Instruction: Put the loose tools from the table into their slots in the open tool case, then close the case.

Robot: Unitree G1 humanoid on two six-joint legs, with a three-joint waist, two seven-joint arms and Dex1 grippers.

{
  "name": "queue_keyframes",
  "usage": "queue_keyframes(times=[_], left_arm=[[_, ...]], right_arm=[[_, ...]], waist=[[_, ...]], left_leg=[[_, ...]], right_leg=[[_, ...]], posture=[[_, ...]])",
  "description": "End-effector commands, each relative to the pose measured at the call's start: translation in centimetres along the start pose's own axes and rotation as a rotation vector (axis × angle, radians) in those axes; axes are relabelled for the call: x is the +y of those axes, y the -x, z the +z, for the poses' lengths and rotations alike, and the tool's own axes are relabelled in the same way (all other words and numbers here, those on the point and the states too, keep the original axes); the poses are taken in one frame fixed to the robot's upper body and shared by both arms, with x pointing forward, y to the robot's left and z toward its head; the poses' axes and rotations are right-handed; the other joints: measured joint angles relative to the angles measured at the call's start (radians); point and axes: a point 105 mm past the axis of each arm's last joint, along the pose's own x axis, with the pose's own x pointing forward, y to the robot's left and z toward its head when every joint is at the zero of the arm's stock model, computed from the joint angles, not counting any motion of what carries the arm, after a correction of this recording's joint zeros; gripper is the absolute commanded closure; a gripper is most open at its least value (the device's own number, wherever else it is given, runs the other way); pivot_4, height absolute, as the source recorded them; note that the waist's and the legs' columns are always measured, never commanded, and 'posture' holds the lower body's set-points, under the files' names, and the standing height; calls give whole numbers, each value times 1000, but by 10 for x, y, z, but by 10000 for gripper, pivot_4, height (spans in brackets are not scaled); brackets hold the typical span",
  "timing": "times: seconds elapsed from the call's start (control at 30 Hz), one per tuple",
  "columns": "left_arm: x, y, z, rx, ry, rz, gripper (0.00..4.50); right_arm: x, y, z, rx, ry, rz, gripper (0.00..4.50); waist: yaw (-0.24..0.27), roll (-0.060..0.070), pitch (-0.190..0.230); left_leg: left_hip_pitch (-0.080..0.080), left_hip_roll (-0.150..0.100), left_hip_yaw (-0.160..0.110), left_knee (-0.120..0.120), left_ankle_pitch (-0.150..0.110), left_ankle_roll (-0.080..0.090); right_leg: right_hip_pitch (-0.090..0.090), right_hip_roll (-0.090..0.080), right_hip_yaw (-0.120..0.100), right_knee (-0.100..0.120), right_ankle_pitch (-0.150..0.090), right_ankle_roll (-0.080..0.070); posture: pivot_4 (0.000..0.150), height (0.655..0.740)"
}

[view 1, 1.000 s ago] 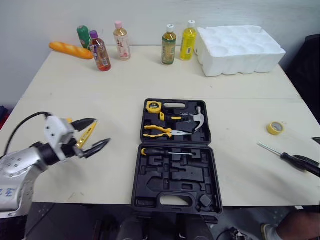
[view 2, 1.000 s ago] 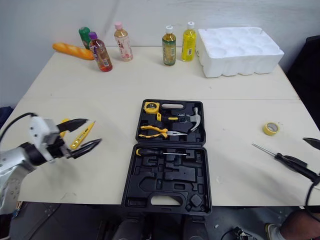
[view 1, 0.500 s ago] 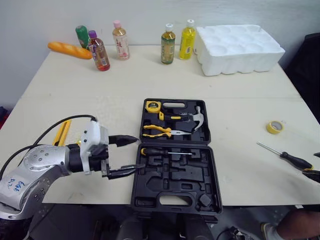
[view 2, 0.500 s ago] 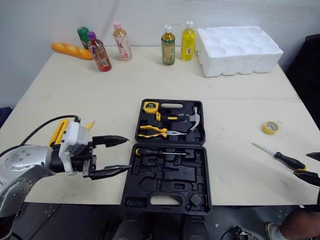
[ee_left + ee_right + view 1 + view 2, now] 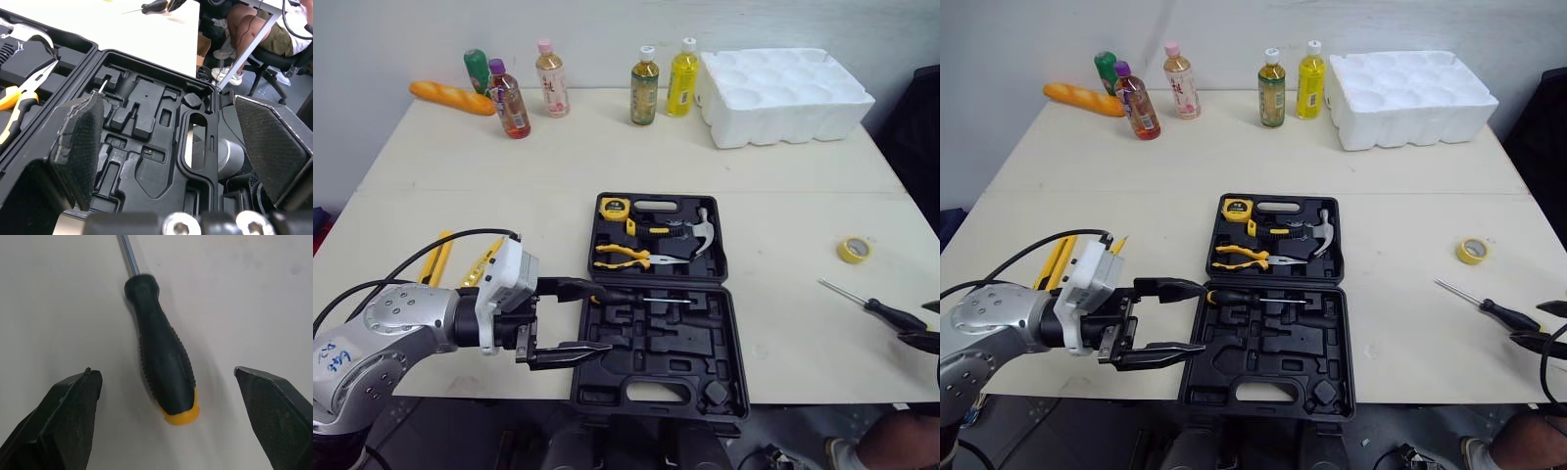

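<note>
Yellow tools, possibly two, lie at 9 o'clock on the table. Left gripper spreads wide at the open tool case's 9 o'clock edge. At 3 o'clock, right gripper gapes wide either side of the screwdriver handle, not touching.

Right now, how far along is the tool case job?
Done: hammer, pliers, tape measure and the seated screwdriver are in the case. In hand: nothing; left claw open at the case's left edge, right claw open astride the loose screwdriver. Left: that screwdriver, two yellow tools on the table, then closing the case.
</note>
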Motion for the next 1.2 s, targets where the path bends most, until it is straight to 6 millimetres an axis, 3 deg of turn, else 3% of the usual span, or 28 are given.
queue_keyframes(times=[0.03, 0.8, 0.9, 1.1, 1.2], left_arm=[[-5, -3, 11, -11, -77, -19, 531], [-3, -8, 10, -4, -89, -44, 531], [-3, -8, 9, 0, -87, -43, 0], [-3, -8, 8, 6, -88, -40, 0], [-3, -8, 7, 7, -87, -42, 0]], right_arm=[[-3, 1, -4, 50, 2, -14, 0], [5, -27, 10, -53, 25, 25, 0], [7, -31, 18, -88, 10, 52, 7129], [8, -33, 17, -80, -19, 63, 33798], [7, -33, 19, -95, -25, 58, 34222]], waist=[[0, 0, 0], [-15, -3, 2], [-21, -3, 2], [-19, -4, 2], [-18, -4, 2]], left_leg=[[0, 0, 0, 0, 0, 0], [1, 2, 0, 1, 1, -1], [1, 2, 0, 1, 1, -2], [1, 2, 0, 1, 1, -2], [0, 2, 0, 1, 1, -2]], right_leg=[[0, 0, 0, 0, 0, 0], [1, 2, 0, 1, 0, 0], [1, 3, 1, 1, 0, 0], [1, 3, 0, 1, 0, 0], [1, 3, 0, 1, 0, 0]], posture=[[1500, 7400], [1500, 7400], [1500, 7400], [1500, 7400], [1500, 7400]])
